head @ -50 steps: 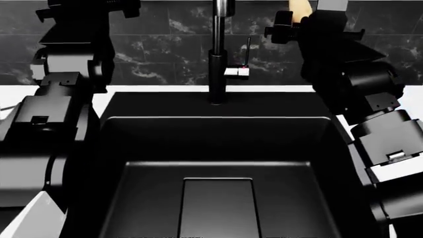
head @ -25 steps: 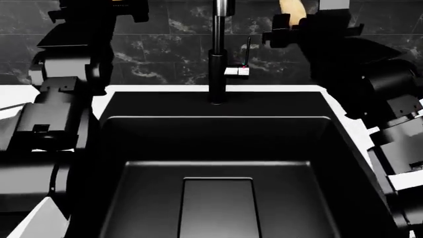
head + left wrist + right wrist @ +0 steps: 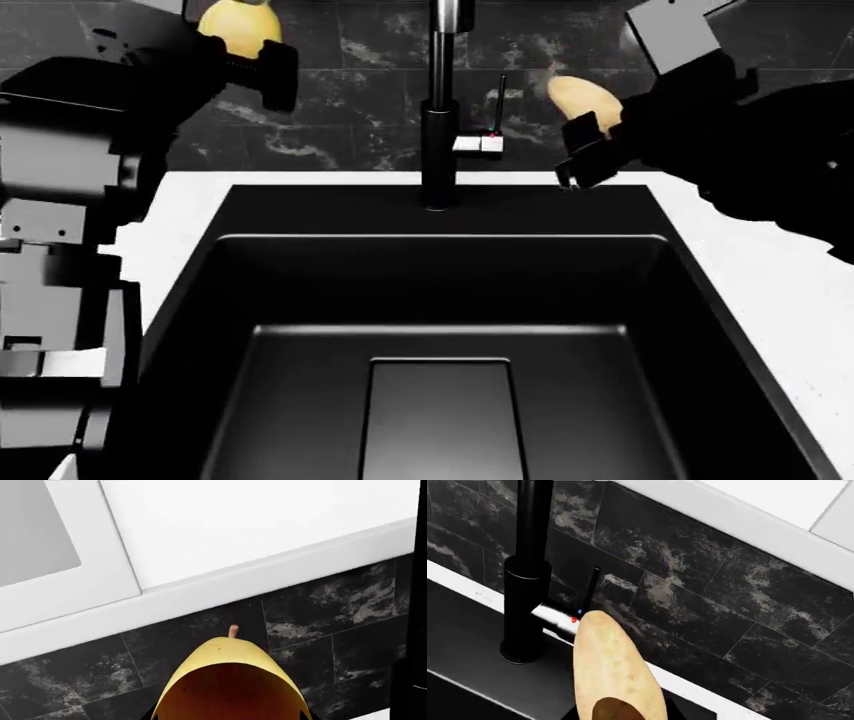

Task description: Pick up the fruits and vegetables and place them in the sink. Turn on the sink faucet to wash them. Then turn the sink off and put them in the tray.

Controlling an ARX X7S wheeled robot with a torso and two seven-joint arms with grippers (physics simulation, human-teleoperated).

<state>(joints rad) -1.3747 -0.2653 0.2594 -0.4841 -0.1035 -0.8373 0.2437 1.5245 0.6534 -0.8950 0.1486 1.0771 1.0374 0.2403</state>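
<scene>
Upper left, the left gripper [image 3: 230, 45] pinches the yellow, stemmed fruit [image 3: 239, 25]; right gripper [image 3: 594, 140] clamps the tan potato [image 3: 585, 100] above the black sink [image 3: 441, 300].

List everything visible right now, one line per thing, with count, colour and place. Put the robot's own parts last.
Sink: one, matte black, centre of the counter, nothing in it.
Drain plate: one, black, flat in the sink floor.
Sink faucet: one, black column, behind the sink's back rim.
Faucet lever: one, silver with red and blue marks, on the faucet's side.
Counter: white, around the sink.
Wall tiles: dark marbled, behind the counter.
Yellow fruit: one, yellow, stemmed, held up at the left.
Potato: one, tan, held beside the faucet.
Left pincer: one, black, gripping the yellow fruit.
Right pincer: one, black, gripping the potato.
</scene>
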